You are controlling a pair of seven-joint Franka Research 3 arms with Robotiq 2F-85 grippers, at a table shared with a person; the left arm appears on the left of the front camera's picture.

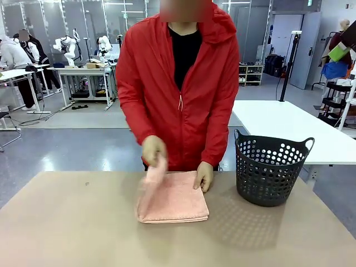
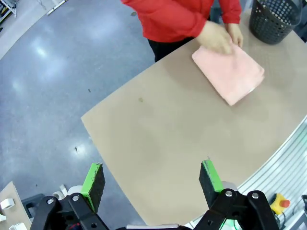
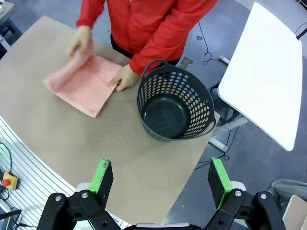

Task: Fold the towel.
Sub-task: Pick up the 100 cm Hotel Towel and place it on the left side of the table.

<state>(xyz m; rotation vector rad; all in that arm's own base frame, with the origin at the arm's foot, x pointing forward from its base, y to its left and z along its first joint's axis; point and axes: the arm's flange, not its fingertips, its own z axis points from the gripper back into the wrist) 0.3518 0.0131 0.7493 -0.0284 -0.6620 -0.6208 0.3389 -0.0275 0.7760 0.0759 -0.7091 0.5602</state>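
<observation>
From my remote station I see a tan surface (image 1: 67,222) with a person in a red jacket (image 1: 183,89) standing at its far side, facing my camera. The towel (image 1: 172,200), a salmon-pink cloth, lies near the middle of the surface, toward the far edge, folded into a thick, roughly square stack with its layered edges showing along the near side. One of the person's hands (image 1: 153,150), on the left of the front view, is raised just above the towel's far left corner and pinches a lifted flap of cloth. The other hand (image 1: 204,176) rests flat on the towel's far right corner, pressing it down. To the right of the towel, close by but not touching it, stands a dark perforated basket (image 1: 271,169) with two handles, upright; the right wrist view looks down into it. Beyond the basket on the right stands a white table (image 1: 289,128). In the left wrist view, my left end effector (image 2: 151,181) hangs high over the near left part of the surface with its green-padded fingers spread wide, holding nothing. In the right wrist view, my right end effector (image 3: 160,179) hangs above the near right edge, nearer than the basket, its fingers likewise spread wide and holding nothing.
</observation>
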